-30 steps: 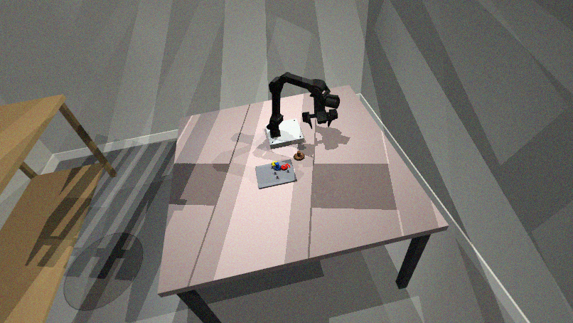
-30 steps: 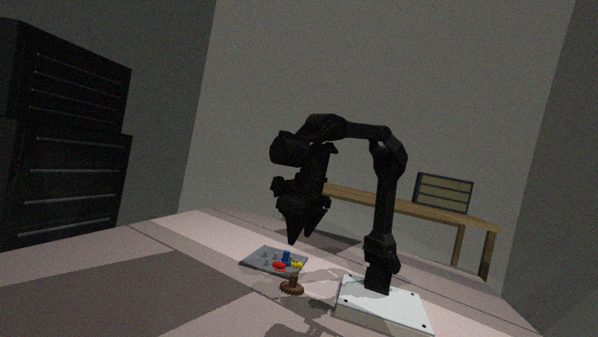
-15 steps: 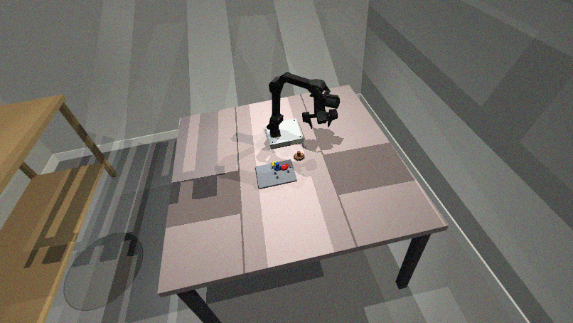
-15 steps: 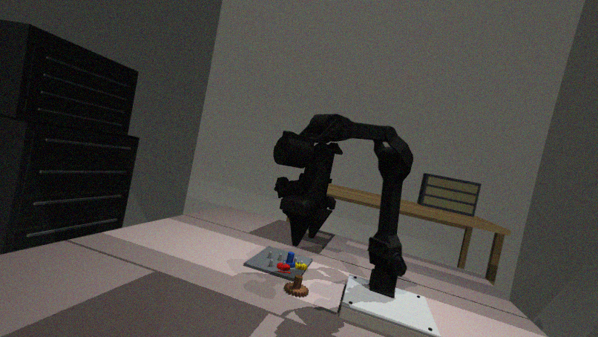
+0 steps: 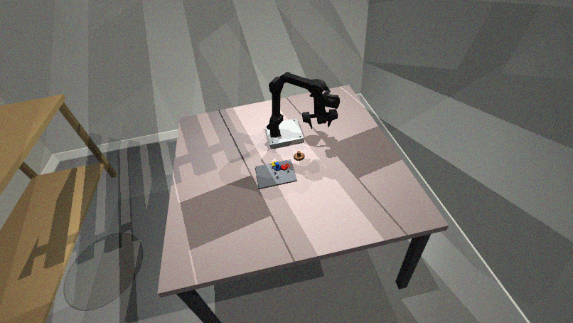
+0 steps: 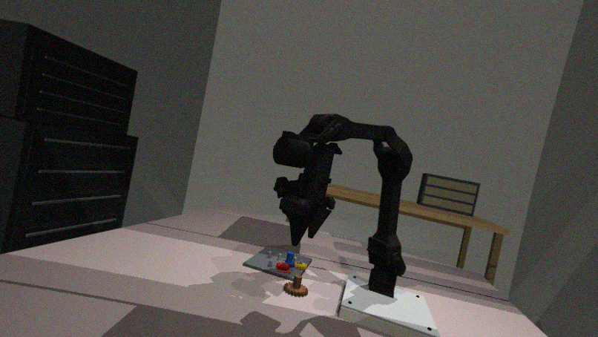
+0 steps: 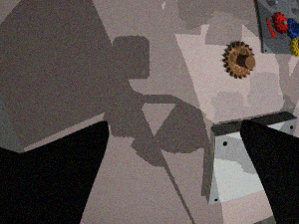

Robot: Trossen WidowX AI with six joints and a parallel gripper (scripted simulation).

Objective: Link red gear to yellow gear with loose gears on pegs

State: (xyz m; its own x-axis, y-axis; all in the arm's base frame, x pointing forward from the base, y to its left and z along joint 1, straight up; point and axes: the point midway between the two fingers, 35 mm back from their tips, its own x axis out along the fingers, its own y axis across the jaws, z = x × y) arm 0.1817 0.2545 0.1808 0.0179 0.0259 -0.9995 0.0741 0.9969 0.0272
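1. Blue marks the gear (image 5: pixel 276 166) (image 6: pixel 290 260) (image 7: pixel 293 28) that stands on the grey board (image 5: pixel 264 178) (image 6: pixel 257 262) (image 7: pixel 271 43), between the red gear (image 5: pixel 284 166) (image 6: pixel 283 266) (image 7: pixel 280 22) and the yellow gear (image 5: pixel 273 163) (image 6: pixel 300 266) (image 7: pixel 296 47). It appears to bridge the two, which would complete the chain, though the meeting of the teeth is too small to confirm.

2. Whether the blue gear sits fully flat cannot be told for certain; it looks upright and low on its peg, so the placing is probably done.

3. One loose gear, the brown gear (image 5: pixel 298 156) (image 6: pixel 295 289) (image 7: pixel 239 60), rests on the table (image 5: pixel 320 224) (image 6: pixel 167 259) (image 7: pixel 164 64) just beside the board, its knob pointing up. Several pegs on the board carry no gear, yet the brown gear is likely a spare, since the gap between the coloured pair is already taken.

4. High over the table, off to one side of the board, the gripper (image 5: pixel 320 123) (image 6: pixel 302 241) (image 7: pixel 177 127) has its fingers spread wide with nothing between them.

5. Moving away from the board therefore looks accomplished too. Likely all that remains is the red gear's turn; a poorly seated blue gear could still spoil it.
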